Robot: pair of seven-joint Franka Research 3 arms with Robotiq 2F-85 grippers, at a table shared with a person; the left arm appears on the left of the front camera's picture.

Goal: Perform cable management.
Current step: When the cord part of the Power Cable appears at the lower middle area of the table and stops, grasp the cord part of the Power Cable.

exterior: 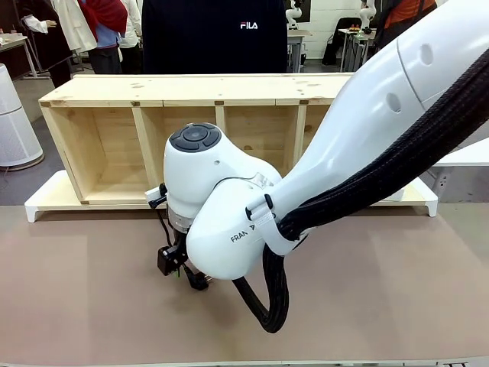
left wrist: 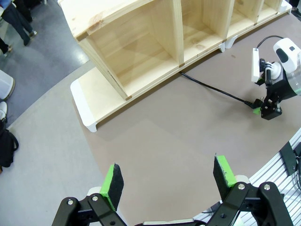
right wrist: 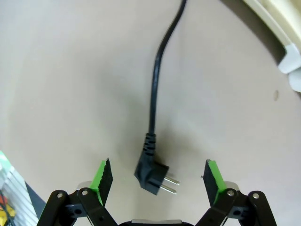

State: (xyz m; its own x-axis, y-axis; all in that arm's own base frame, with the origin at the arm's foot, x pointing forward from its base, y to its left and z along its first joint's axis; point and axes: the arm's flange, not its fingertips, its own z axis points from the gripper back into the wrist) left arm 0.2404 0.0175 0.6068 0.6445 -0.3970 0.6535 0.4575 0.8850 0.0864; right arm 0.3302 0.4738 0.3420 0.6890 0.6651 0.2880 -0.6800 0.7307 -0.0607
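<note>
Right claw (right wrist: 158, 175) stood released, pads either side of the plug (right wrist: 149, 173) of the cable (right wrist: 157, 70), which lay on the bench (right wrist: 70, 70). Cord judged light, limp, glossy; the rigid plug offered the firmest hold. Left claw (left wrist: 168, 176) likewise released.

Most of the shot is taken up by the right arm (exterior: 359, 138), which is stretched in from the top right and bent down over the middle of the brown table (exterior: 76, 290). A round dark button pad (exterior: 195, 137) can be seen on top of the wrist. The right gripper (exterior: 182, 269) is tucked underneath, low over the tabletop. It's mostly hidden, so only black parts and a speck of green can be made out, and the jaws can't be judged. A thick black woven hose (exterior: 397, 164) is strapped along the arm and looped down below it. Behind, a long wooden shelf (exterior: 191, 88) is laid on a white board (exterior: 46, 200), with its open compartments faced this way. A person (exterior: 214, 38) in a dark FILA top is stood just behind it.
</note>
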